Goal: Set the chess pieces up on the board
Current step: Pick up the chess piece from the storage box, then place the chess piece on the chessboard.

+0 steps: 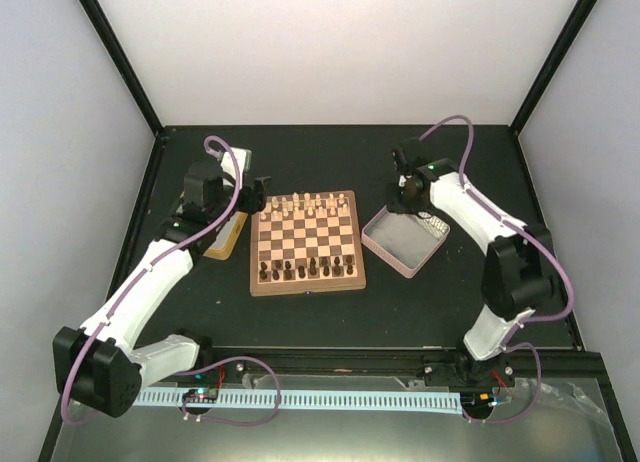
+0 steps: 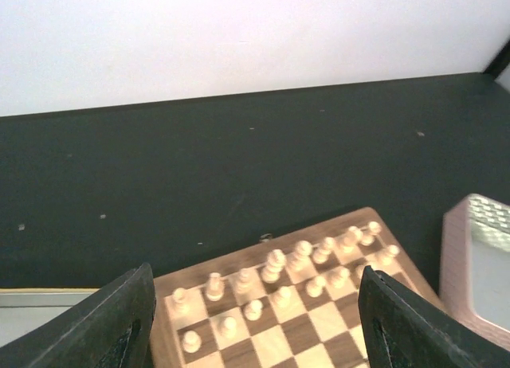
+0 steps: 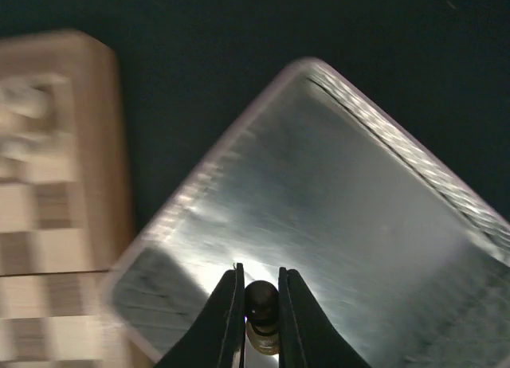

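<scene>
The board [image 1: 306,244] lies mid-table with pale cream pieces along its far rows and dark brown chess pieces [image 1: 300,271] along its near rows. My right gripper [image 3: 260,300] is shut on a dark brown chess piece [image 3: 261,304] and holds it over the silver tin [image 3: 335,225]; in the top view the gripper [image 1: 407,195] hangs above the tin's far corner [image 1: 405,237]. My left gripper [image 1: 250,194] is open and empty, over the table beyond the board's far-left corner. In its wrist view the pale pieces [image 2: 275,264] show between its fingers [image 2: 119,324].
A gold tin [image 1: 226,237] lies left of the board under the left arm. The silver tin with its pink rim sits right of the board. The enclosure's white walls stand behind and to both sides. A cable rail runs along the near edge.
</scene>
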